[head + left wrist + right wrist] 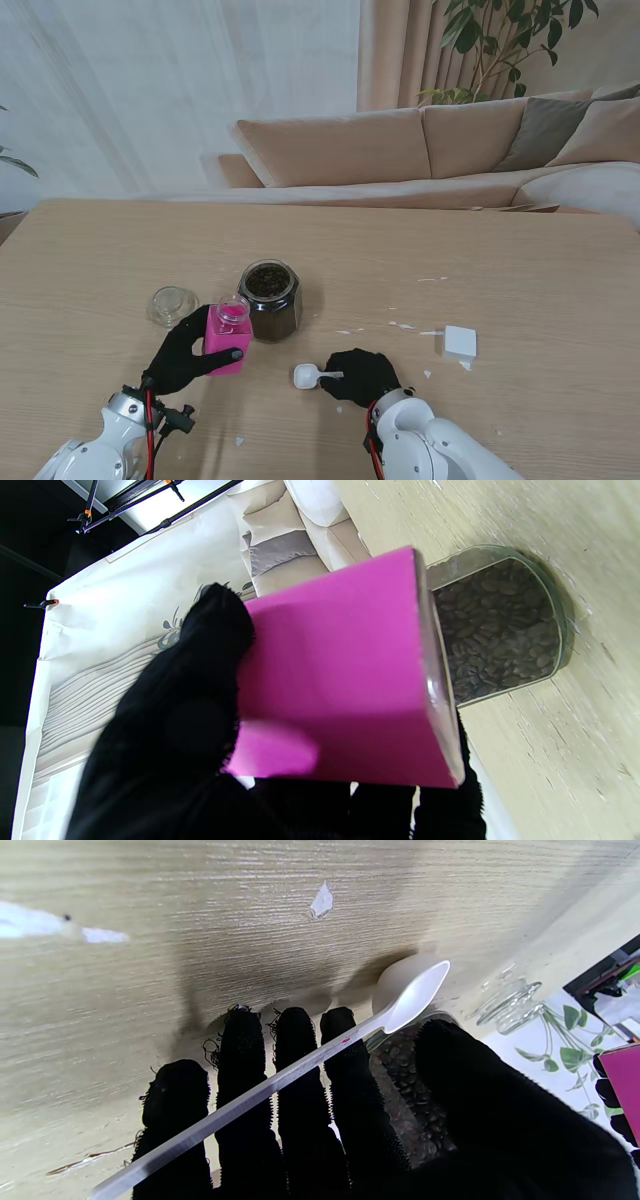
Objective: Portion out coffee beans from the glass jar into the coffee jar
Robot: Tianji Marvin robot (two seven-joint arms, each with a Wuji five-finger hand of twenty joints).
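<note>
The glass jar of dark coffee beans stands open at mid table, and its beans show through the wall. Just to its left is the pink coffee jar, mouth up, with my left hand shut around its side. Its base is clear of the table. My right hand is nearer to me and right of the glass jar. It is partly open around a white plastic spoon whose handle lies across the fingers. The spoon's bowl looks empty.
A round glass lid lies left of the pink jar. A small white block sits on the right side, with white scraps scattered on the wood. A sofa stands beyond the table's far edge.
</note>
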